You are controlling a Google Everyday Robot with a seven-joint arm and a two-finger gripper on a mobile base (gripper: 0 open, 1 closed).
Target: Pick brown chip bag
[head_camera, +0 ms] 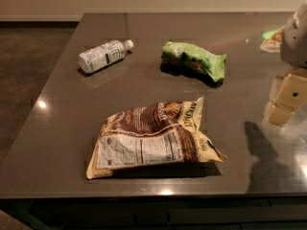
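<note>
1. Brown bag (151, 140) lies flat on the dark table (62, 143), near the front edge and about mid-width. Its white nutrition panel faces up on the front half, with brown and cream print behind it.
2. Its long side runs left to right, the right end set slightly farther back than the left. Nothing touches it.
3. Gripper (284, 104) sits at the right edge of the view, over the table's right side. It is to the right of the brown bag, somewhat farther back, and well apart from it.
4. The gripper's cream blocks slant down and to the left, the lower one well above the tabletop. It does not touch the surface.
5. The gripper is open. It touches none of the items on the table.
6. Arm (295, 37): only a rounded grey wrist housing shows, directly above the gripper and cut off by the right edge of the view.
7. A dark shadow (261, 147) falls on the table in front of the gripper, right of the brown bag.
8. Green bag (194, 61) lies farther back, right of centre. A white bottle (103, 55) lies on its side at the back left, cap pointing right.
9. The gripper's other finger shows at the far right, partly hidden by the arm.
</note>
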